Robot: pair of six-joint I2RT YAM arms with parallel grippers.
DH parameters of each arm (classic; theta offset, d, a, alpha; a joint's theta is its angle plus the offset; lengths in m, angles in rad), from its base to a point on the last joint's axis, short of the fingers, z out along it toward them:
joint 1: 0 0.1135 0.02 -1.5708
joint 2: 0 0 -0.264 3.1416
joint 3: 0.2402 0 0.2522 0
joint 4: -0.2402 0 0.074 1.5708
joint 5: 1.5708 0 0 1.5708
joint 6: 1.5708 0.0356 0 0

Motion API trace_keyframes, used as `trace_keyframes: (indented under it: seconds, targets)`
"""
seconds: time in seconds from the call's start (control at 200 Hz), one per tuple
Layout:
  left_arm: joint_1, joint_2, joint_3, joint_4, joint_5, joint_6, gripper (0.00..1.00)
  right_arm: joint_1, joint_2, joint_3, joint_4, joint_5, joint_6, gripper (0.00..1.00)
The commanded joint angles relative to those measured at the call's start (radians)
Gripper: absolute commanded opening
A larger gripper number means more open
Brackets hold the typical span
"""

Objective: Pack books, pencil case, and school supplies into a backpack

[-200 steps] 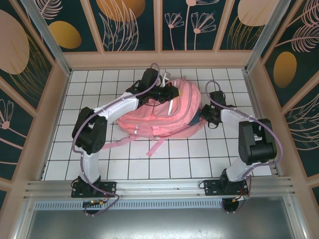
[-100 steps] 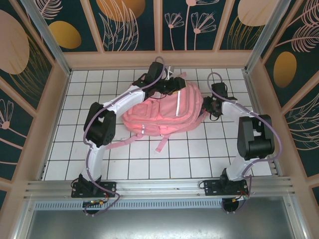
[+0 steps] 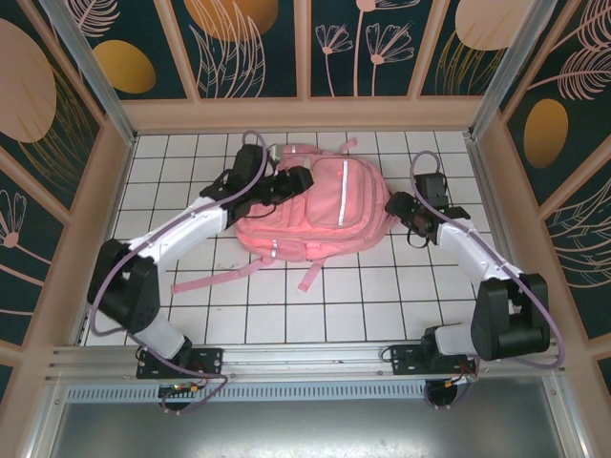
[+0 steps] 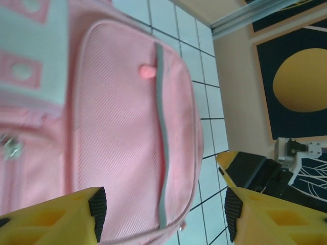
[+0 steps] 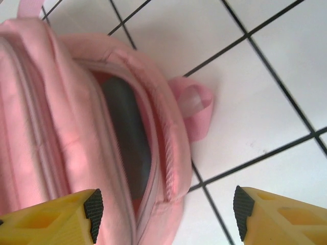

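Nearly packed, by the look of it; zip opening (image 5: 153,132) not yet closed.
Lying flat near the desk's (image 3: 191,315) far edge: soft pink backpack (image 3: 325,215), pale stripe (image 3: 342,196) up, straps (image 3: 205,281) trailing nearward, dark object (image 5: 125,143) inside. Left tool (image 3: 291,181) and right tool (image 3: 401,205) both spread open, gripping nothing.

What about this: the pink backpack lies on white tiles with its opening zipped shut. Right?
Not quite. The backpack does lie on the white tiles, but it is not zipped shut: the right wrist view shows its opening gaping, with something dark inside.
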Motion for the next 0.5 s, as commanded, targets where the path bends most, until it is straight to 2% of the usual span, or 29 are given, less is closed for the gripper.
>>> trace_keyframes:
  seconds: [0.0, 0.165, 0.295, 0.495]
  targets:
    - [0.001, -0.088, -0.143, 0.024, -0.071, -0.078, 0.63, 0.065, -0.054, -0.028, -0.019, 0.042, 0.042, 0.71]
    - [-0.002, -0.235, -0.347, 0.058, -0.093, -0.203, 0.62, 0.2, -0.114, -0.065, 0.035, 0.076, 0.044, 0.71]
    - [-0.011, -0.331, -0.454, 0.059, -0.109, -0.284, 0.6, 0.322, -0.18, -0.123, 0.117, 0.116, 0.036, 0.67]
    - [-0.062, -0.391, -0.573, 0.106, -0.095, -0.398, 0.56, 0.461, -0.23, -0.184, 0.176, 0.171, 0.049, 0.63]
